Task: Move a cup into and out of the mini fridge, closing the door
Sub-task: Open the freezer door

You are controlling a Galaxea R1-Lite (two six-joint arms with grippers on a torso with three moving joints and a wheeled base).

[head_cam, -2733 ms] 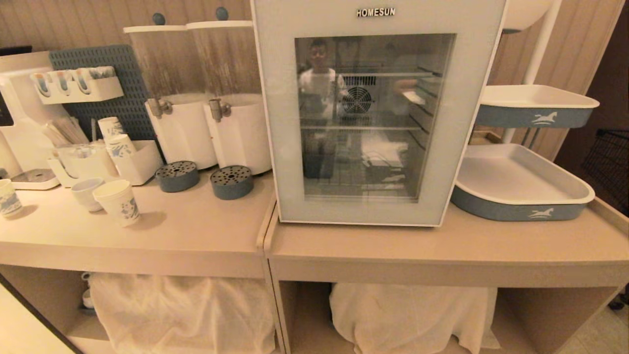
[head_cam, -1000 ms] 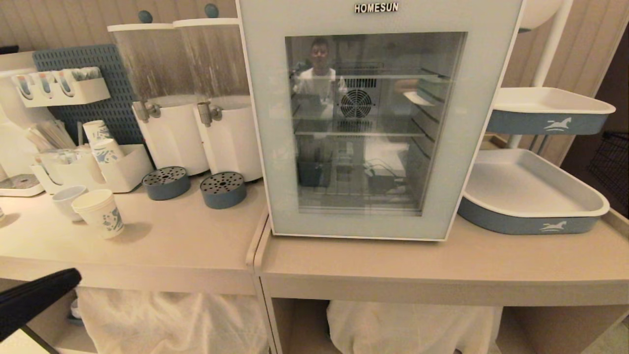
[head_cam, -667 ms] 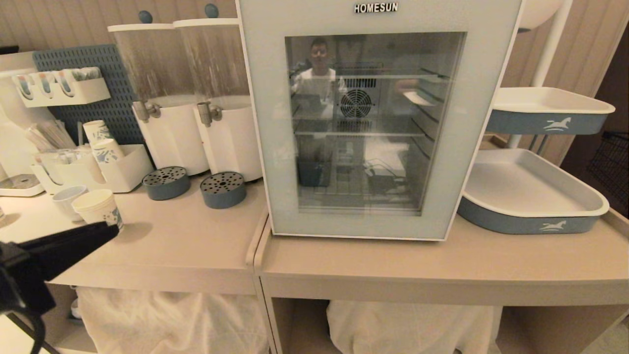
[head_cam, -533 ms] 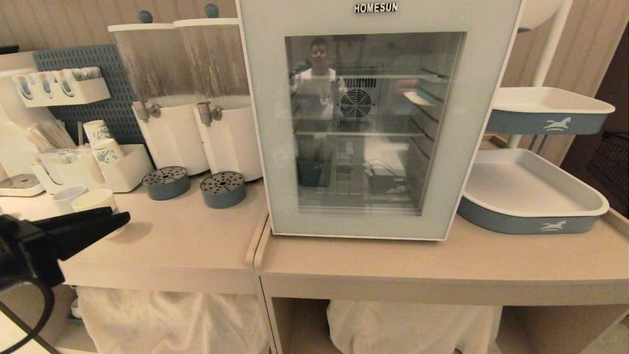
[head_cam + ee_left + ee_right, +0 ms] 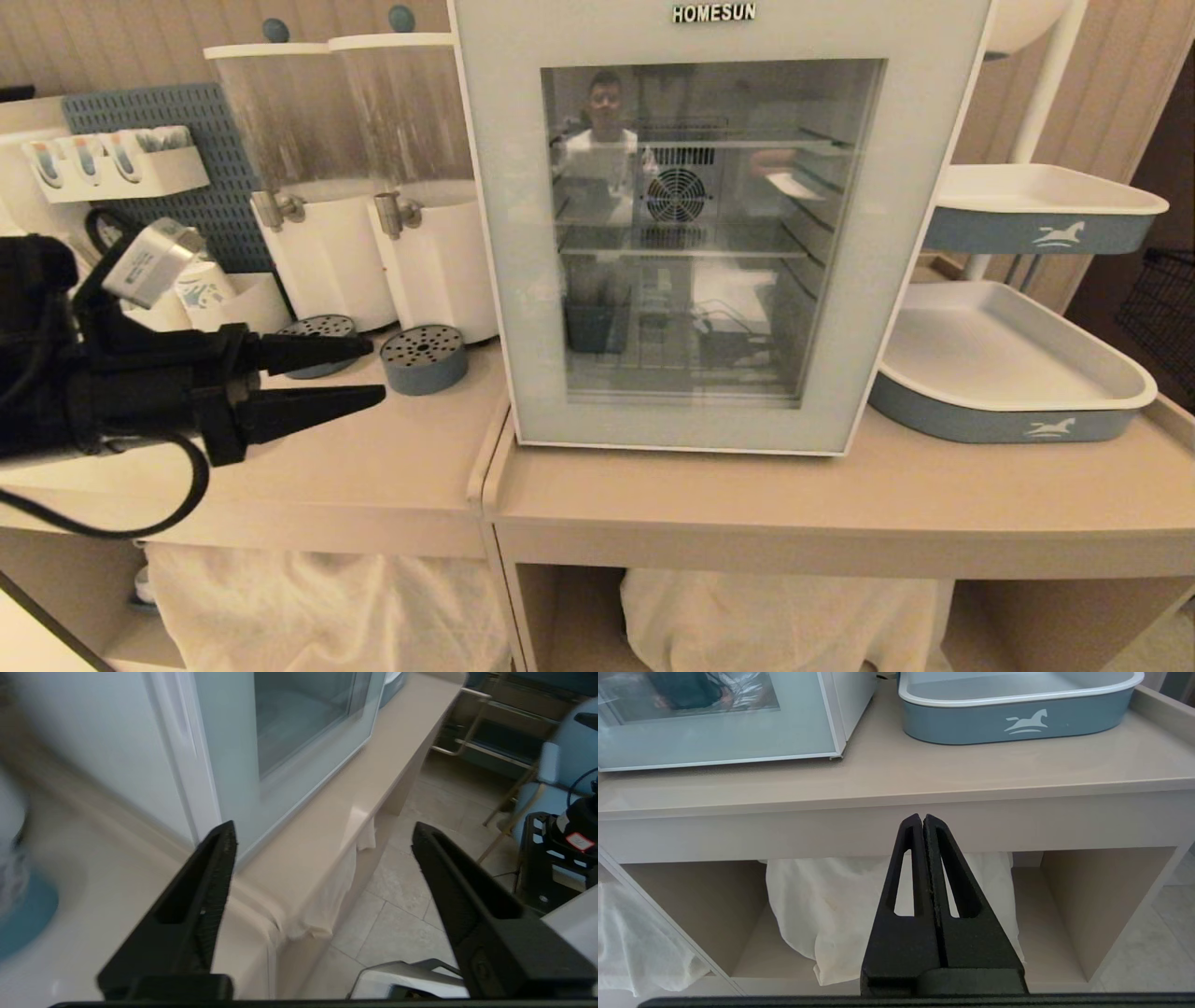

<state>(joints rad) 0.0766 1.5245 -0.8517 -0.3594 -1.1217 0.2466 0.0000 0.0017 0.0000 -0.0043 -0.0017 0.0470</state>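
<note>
The white mini fridge point(image 5: 719, 233) stands on the right counter. Its glass-windowed door point(image 5: 523, 280) is shut, with "HOMESUN" at the top. My left gripper point(image 5: 378, 371) hovers over the left counter, pointing toward the fridge's left side. It is open and holds nothing. In the left wrist view the left gripper point(image 5: 323, 828) frames the counter edge, with the door point(image 5: 299, 732) ahead. The cup is hidden behind my left arm. My right gripper point(image 5: 922, 817) is shut and empty, parked low before the counter's front edge. It is outside the head view.
Two drink dispensers point(image 5: 373, 187) with round blue drip trays point(image 5: 423, 357) stand left of the fridge. An organizer holds printed paper cups point(image 5: 201, 285) at the far left. Blue-and-white trays point(image 5: 999, 364) are stacked on the right. White cloth point(image 5: 775, 616) fills the shelf below.
My left arm has come up from the lower left and swung right across the counter, now covering the cup. Its jaws have gone from shut to open. The view moved closer earlier.
</note>
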